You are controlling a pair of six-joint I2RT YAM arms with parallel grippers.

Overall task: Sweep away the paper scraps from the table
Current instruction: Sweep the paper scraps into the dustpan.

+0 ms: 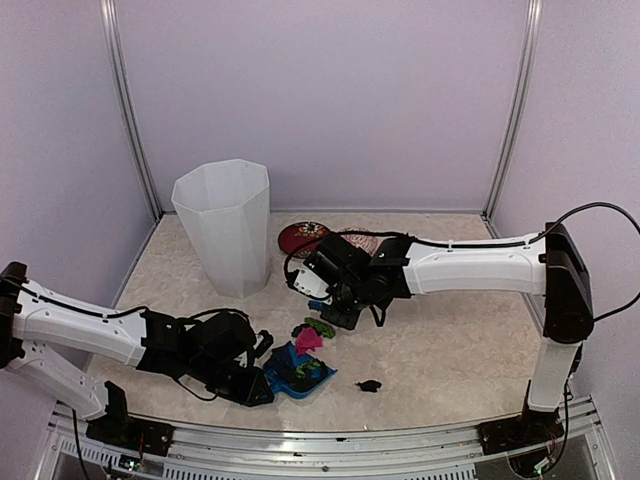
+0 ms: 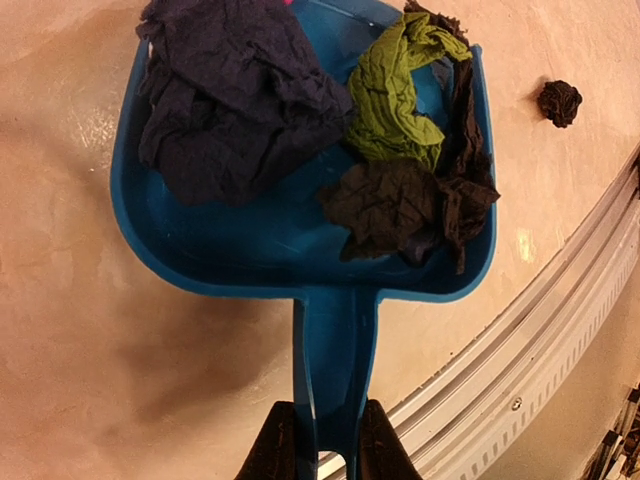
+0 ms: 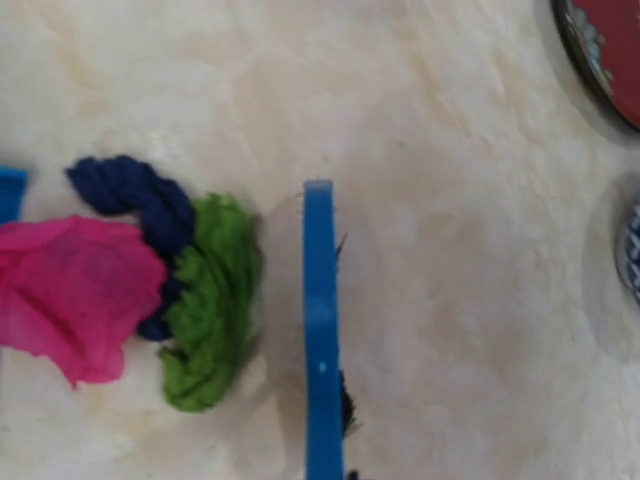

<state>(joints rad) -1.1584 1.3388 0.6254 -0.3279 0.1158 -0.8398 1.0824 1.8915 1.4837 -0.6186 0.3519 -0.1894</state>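
Your left gripper (image 2: 335,455) is clamped on the dustpan (image 2: 250,250) handle, bottom centre. Navy, green and black paper scraps (image 2: 235,100) sit in the pan. Your right gripper (image 1: 338,312) is closed tight on the brush (image 3: 320,330). Pink, navy and green wads (image 3: 90,290) lie just left of it on the table (image 1: 450,340). One black wad (image 1: 369,384) lies loose, lower centre.

We see the scraps (image 2: 240,100) as thin, matt paper, heavily crinkled. The dustpan (image 2: 270,240) is smooth blue plastic with a faint sheen, and the brush (image 3: 318,300) is the same plastic with dark bristles. The worktop (image 2: 80,350) looks smooth and softly glossy, with a mottled, marble-like beige pattern. At lower right runs a ribbed, brushed metal rail (image 2: 530,370). The bin (image 1: 222,225) is white, faceted, translucent plastic. The bowl (image 3: 605,50) at upper right looks glazed and glossy.
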